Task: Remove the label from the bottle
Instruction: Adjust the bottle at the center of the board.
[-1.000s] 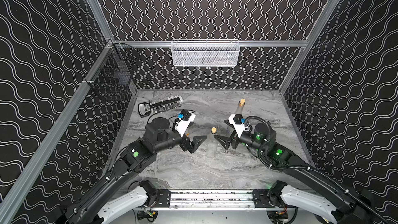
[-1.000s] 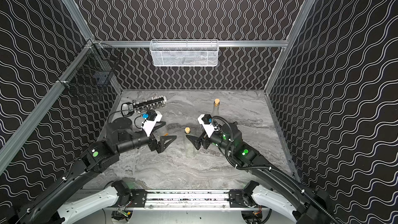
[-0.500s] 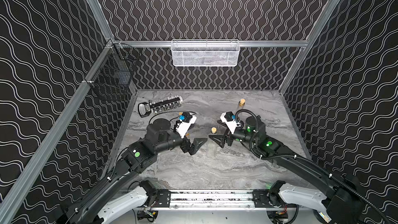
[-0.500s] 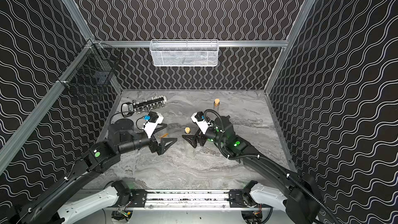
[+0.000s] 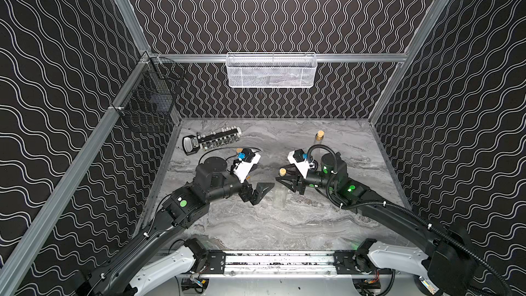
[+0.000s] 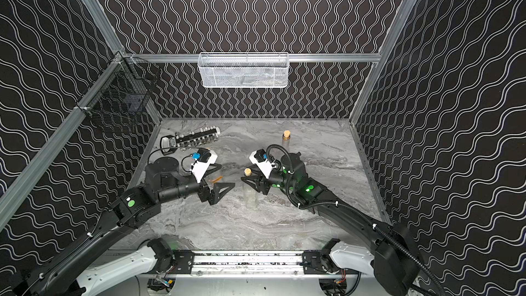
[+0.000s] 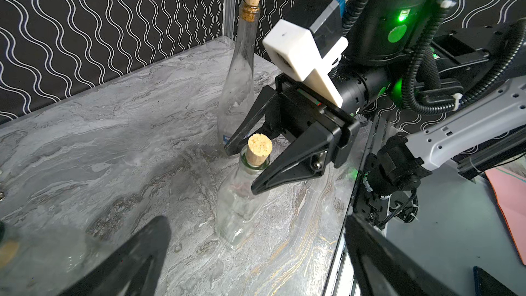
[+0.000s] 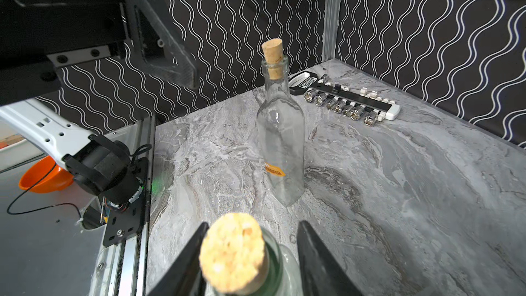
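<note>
A clear corked bottle (image 5: 280,197) stands mid-table. My right gripper (image 5: 280,176) straddles its neck just under the cork (image 8: 232,252). In the right wrist view a gap shows between one finger (image 8: 313,252) and the glass, so the jaws are open. My left gripper (image 5: 263,193) stands wide open and empty, just left of that bottle. A second corked bottle (image 8: 280,138) with an orange label (image 8: 274,170) stands beside my left wrist, mostly hidden under it in both top views. A tall thin bottle (image 5: 318,138) stands at the back right.
A socket set rail (image 5: 212,140) lies at the back left. A white mesh basket (image 5: 270,71) hangs on the back wall and a black wire basket (image 5: 148,103) on the left wall. An orange bowl (image 8: 45,177) sits beyond the front rail.
My right arm has swung left to the middle bottle and its jaws have narrowed around the neck. The left arm has barely moved and stays open.
</note>
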You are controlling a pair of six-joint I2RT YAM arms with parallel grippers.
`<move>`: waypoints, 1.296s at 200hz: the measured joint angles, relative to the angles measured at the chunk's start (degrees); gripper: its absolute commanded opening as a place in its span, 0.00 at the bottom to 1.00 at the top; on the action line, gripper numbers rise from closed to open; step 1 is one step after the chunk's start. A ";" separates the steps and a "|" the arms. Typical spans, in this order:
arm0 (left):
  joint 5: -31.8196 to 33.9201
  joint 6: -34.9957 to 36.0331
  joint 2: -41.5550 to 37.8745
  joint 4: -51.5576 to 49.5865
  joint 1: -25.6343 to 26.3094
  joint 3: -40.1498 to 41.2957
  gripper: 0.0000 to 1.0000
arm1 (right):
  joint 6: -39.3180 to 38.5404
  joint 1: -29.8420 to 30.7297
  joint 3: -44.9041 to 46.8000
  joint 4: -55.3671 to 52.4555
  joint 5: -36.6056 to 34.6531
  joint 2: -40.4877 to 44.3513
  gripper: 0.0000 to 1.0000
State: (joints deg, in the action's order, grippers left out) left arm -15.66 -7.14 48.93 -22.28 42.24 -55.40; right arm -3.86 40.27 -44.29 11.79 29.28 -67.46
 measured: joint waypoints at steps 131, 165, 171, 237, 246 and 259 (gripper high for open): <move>5.38 0.04 -3.13 9.55 0.00 7.74 0.99 | 8.87 11.74 0.46 -0.87 -29.51 6.64 0.17; 6.38 1.42 -4.70 13.64 0.00 10.93 0.99 | 13.42 18.34 -2.78 -4.79 -49.33 5.03 0.15; 6.45 1.55 -5.16 14.40 0.00 11.52 0.99 | 14.40 19.08 -3.48 -5.70 -52.63 4.46 0.15; 5.86 4.37 -7.19 20.04 -0.02 14.93 0.99 | 23.52 20.52 -5.77 -12.90 -71.63 0.61 0.16; 5.20 4.52 -6.82 20.02 -0.02 14.93 0.99 | 24.06 20.52 -5.77 -12.90 -72.32 0.17 0.19; 4.37 4.57 -6.38 20.04 0.00 14.93 0.99 | 24.44 20.52 -5.75 -12.87 -73.07 -0.42 0.21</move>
State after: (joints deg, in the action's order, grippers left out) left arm -11.29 -2.57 42.54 -2.24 42.24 -40.47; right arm 20.58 60.80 -50.04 -1.08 -43.79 -67.88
